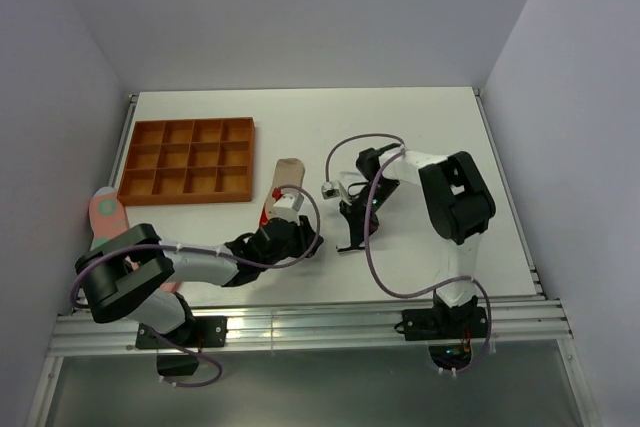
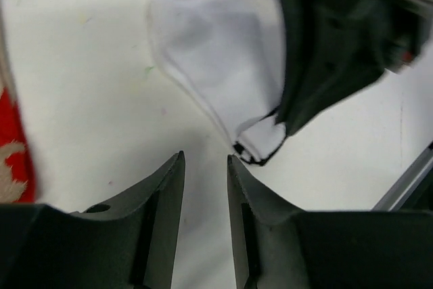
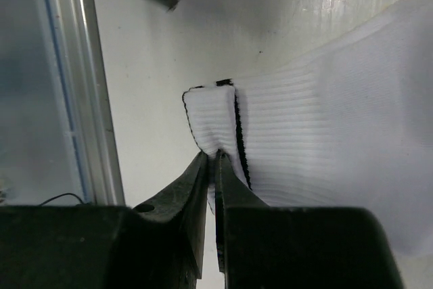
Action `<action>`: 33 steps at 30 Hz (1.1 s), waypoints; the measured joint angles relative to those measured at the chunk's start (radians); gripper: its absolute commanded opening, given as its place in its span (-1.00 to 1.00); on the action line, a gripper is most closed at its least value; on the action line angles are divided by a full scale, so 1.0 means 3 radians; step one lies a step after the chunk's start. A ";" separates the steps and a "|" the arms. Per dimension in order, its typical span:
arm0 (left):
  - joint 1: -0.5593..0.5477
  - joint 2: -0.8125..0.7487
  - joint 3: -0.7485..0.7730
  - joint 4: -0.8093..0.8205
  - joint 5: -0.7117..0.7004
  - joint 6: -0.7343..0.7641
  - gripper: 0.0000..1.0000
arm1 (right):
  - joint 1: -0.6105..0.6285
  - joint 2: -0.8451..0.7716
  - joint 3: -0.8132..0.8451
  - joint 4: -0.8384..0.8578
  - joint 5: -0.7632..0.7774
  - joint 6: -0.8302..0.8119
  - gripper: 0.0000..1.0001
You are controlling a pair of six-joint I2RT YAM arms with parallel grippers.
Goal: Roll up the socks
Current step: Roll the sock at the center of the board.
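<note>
The white sock [image 3: 325,140] lies on the table, its black-striped cuff [image 3: 211,116] folded over. My right gripper [image 3: 216,156] is shut on that cuff and pinches the fabric between its tips. It stands right of the left gripper in the top view [image 1: 350,244]. In the left wrist view the white sock [image 2: 216,52] lies just ahead of my left gripper [image 2: 205,157], which is open and empty, its tips just short of the cuff corner. The red sock [image 2: 13,153] shows at that view's left edge. The beige sock [image 1: 288,172] lies behind the left gripper [image 1: 312,243].
An orange compartment tray [image 1: 190,159] stands at the back left. A pink sock [image 1: 105,212] lies at the table's left edge. An aluminium rail [image 1: 300,322] runs along the near edge, also in the right wrist view [image 3: 74,86].
</note>
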 measured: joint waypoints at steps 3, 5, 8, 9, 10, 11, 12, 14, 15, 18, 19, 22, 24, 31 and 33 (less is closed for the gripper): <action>-0.0056 0.0000 0.0009 0.0216 0.0092 0.0287 -0.18 | -0.0031 0.0209 0.0195 -0.0221 -0.0055 0.0010 -0.94; -0.0069 0.0006 0.0046 0.0291 0.0212 0.0472 -0.07 | -0.0045 0.0320 0.0298 -0.0340 -0.0069 0.0042 -0.94; -0.0080 0.0066 0.0174 0.0370 0.0436 0.0724 0.11 | -0.0052 0.0446 0.0421 -0.0470 -0.0076 0.0109 -0.94; -0.0081 0.0104 0.0225 0.0397 0.0506 0.0791 0.13 | -0.0057 0.0470 0.0446 -0.0497 -0.0074 0.0127 -0.94; -0.0084 0.0150 0.0275 0.0431 0.0565 0.0856 0.14 | -0.0058 0.0491 0.0470 -0.0519 -0.0072 0.0140 -0.95; -0.0084 0.0205 0.0320 0.0465 0.0629 0.0913 0.15 | -0.0060 0.0515 0.0493 -0.0547 -0.0071 0.0151 -0.94; -0.0084 0.0261 0.0360 0.0484 0.0687 0.0955 0.15 | -0.0060 0.0530 0.0509 -0.0565 -0.0071 0.0161 -0.94; -0.0084 0.0376 0.0417 0.0526 0.0771 0.1035 0.15 | -0.0062 0.0552 0.0529 -0.0587 -0.0070 0.0183 -0.94; -0.0084 0.0448 0.0440 0.0546 0.0814 0.1069 0.15 | -0.0062 0.0557 0.0535 -0.0599 -0.0066 0.0193 -0.95; -0.0084 0.0585 0.0462 0.0579 0.0888 0.1136 0.15 | -0.0064 0.0575 0.0549 -0.0614 -0.0064 0.0219 -0.94; -0.0084 0.0627 0.0463 0.0595 0.0904 0.1157 0.14 | -0.0064 0.0584 0.0557 -0.0624 -0.0065 0.0228 -0.94; -0.0083 0.0722 0.0464 0.0664 0.0954 0.1203 0.15 | -0.0064 0.0633 0.0613 -0.0679 -0.0062 0.0254 -0.94; -0.0080 0.0783 0.0467 0.0718 0.0987 0.1209 0.16 | -0.0064 0.0655 0.0642 -0.0707 -0.0061 0.0267 -0.94; -0.0042 0.0952 0.0477 0.0898 0.1076 0.1209 0.11 | -0.0064 0.0655 0.0655 -0.0711 -0.0048 0.0284 -0.94; -0.0023 0.0994 0.0476 0.0964 0.1082 0.1203 0.09 | -0.0064 0.0655 0.0655 -0.0712 -0.0046 0.0291 -0.94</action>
